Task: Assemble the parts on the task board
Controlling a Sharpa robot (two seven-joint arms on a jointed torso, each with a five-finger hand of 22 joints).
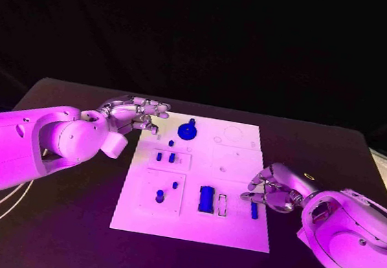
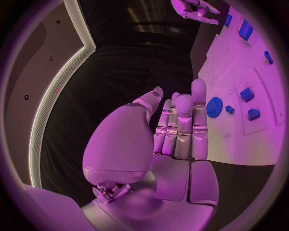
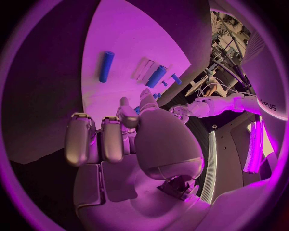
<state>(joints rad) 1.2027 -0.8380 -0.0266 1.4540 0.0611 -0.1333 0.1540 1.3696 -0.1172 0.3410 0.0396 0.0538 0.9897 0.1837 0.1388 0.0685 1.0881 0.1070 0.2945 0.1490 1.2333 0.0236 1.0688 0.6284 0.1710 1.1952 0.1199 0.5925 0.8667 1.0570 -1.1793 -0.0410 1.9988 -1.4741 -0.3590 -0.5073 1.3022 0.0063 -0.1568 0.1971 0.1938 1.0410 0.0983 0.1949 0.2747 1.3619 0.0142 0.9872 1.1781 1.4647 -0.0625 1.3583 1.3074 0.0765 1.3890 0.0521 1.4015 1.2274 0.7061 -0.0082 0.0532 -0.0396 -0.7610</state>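
Table: black (image 1: 58, 223), with the white task board (image 1: 237, 235) lying in the middle.
Parts: blue pieces on the board, a round gear (image 1: 187, 131) near the far edge, a long block (image 1: 205, 199) and a slim peg (image 1: 254, 210) nearer (smaller bits lie between).
Left hand (image 1: 137, 114): just off the board's far left corner, fingers straight and side by side, holding nothing.
Right hand (image 1: 275, 189): at the board's right edge beside the slim peg, fingers curled inward; whether it touches the peg I cannot tell.
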